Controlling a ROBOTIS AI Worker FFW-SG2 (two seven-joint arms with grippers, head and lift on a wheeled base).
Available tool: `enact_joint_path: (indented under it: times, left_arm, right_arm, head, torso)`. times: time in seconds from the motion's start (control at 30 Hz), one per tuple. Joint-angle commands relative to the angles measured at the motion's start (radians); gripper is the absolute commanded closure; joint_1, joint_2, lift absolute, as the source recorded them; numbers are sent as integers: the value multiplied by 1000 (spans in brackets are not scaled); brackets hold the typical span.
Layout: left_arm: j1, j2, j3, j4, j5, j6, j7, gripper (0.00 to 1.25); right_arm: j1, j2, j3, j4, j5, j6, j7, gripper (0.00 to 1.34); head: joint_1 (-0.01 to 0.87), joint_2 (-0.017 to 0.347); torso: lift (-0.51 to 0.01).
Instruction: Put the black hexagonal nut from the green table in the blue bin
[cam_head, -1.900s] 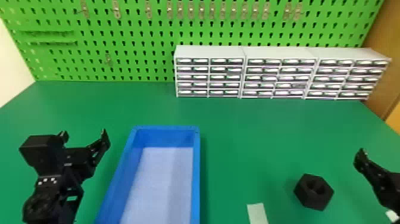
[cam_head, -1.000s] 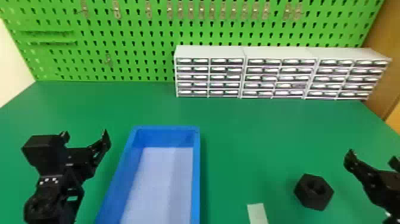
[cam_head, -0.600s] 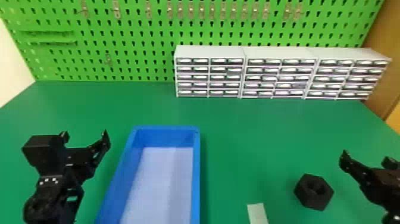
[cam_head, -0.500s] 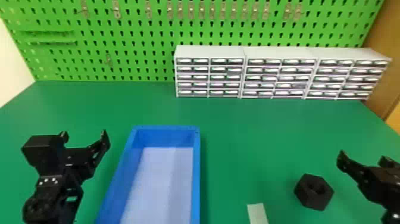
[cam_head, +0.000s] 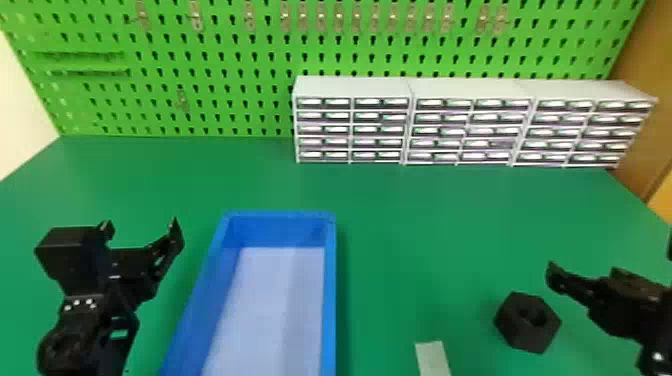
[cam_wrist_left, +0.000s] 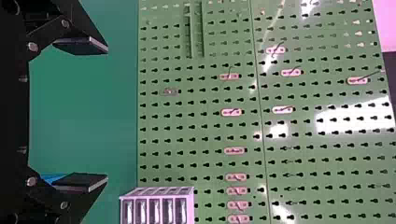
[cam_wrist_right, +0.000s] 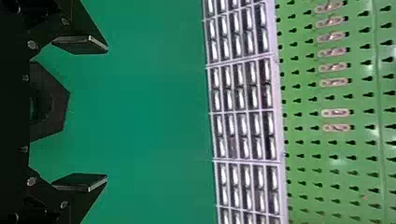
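At the head view's left, beside the bin, my left gripper (cam_head: 141, 227) is held open and empty; its spread fingers also show in the left wrist view, gripper (cam_wrist_left: 107, 114). Just right of the nut, my right gripper (cam_head: 611, 257) stands open. The black hexagonal nut (cam_head: 520, 335) lies on the green table (cam_head: 430, 240) with its hole facing up. In the right wrist view the nut (cam_wrist_right: 57, 105) lies beyond the open gripper (cam_wrist_right: 107, 113), partly hidden by the gripper's body. The blue bin (cam_head: 330, 300) stands between the arms, nothing in its visible part.
Low drawer cabinets (cam_head: 470, 92) line the back right of the table against a green pegboard (cam_head: 225, 90). A pale flat strip (cam_head: 433, 357) lies at the front, between bin and nut. A brown panel (cam_head: 635, 65) rises at the right.
My right gripper has moved left, closer to the nut, and slightly toward the front. The left gripper has hardly moved; nut and bin are where they were.
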Motion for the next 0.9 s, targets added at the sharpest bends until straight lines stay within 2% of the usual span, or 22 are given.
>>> enact_joint_path:
  times: [0.0,0.17,0.47,0.67,0.87]
  left_arm:
    - [-1,-3,3,0,-1,0,0,292]
    - [-1,-3,3,0,-4,0,0,294]
    - [-7,-3,7,0,-9,0,0,294]
    - [-7,-3,7,0,-10,0,0,294]
    - [-7,-3,7,0,-13,0,0,294]
  right_arm:
    - [-14,-10,-7,-11,-14,114,1,305]
    - [-23,-16,-6,-16,-31,204,1,305]
    - [-86,-36,4,-37,-67,407,1,305]
    - [-125,-36,-10,-39,-79,534,1,305]
    - [-131,-62,-7,-37,-99,592,-1,305]
  head:
    - [657,57]
    - [657,57]
    - [657,57]
    - [657,57]
    - [657,57]
  torso:
    - [-95]
    - [-95]
    - [-95]
    - [-95]
    - [-95]
